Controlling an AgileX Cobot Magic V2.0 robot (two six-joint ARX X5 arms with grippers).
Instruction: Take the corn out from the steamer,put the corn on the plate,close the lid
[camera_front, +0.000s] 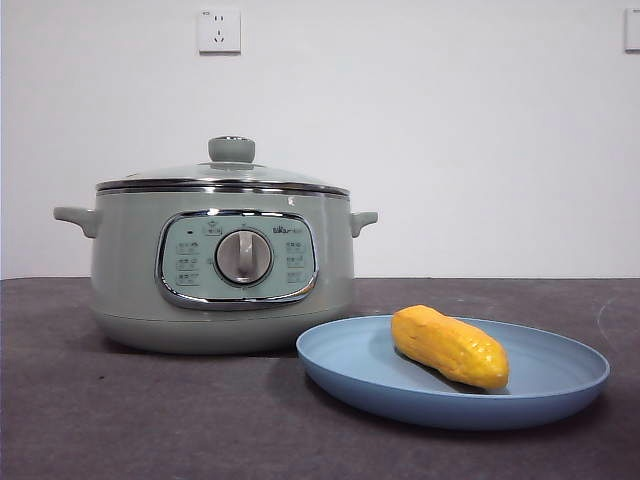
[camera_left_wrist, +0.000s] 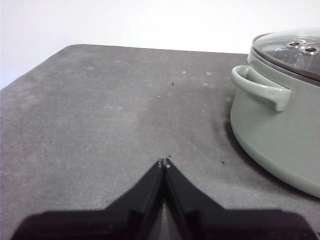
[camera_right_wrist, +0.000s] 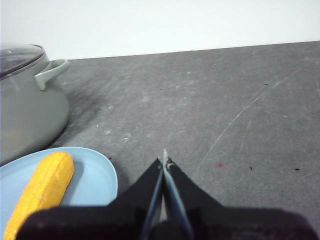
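Note:
The yellow-orange corn (camera_front: 449, 346) lies on the light blue plate (camera_front: 545, 392), to the right of the sage-green steamer (camera_front: 220, 265). The glass lid (camera_front: 225, 175) with its green knob sits on the steamer. In the right wrist view the corn (camera_right_wrist: 42, 187) rests on the plate (camera_right_wrist: 97, 177) beside the steamer (camera_right_wrist: 27, 112); my right gripper (camera_right_wrist: 164, 159) is shut and empty over the bare table, off the plate's side. My left gripper (camera_left_wrist: 164, 162) is shut and empty above the table, on the steamer's (camera_left_wrist: 280, 130) other side, near its handle (camera_left_wrist: 260, 87). Neither arm shows in the front view.
A dark grey table (camera_front: 120, 420) carries everything. A white wall with a socket (camera_front: 219, 30) stands behind it. The table's edge and rounded corner (camera_left_wrist: 70, 47) lie beyond the left gripper.

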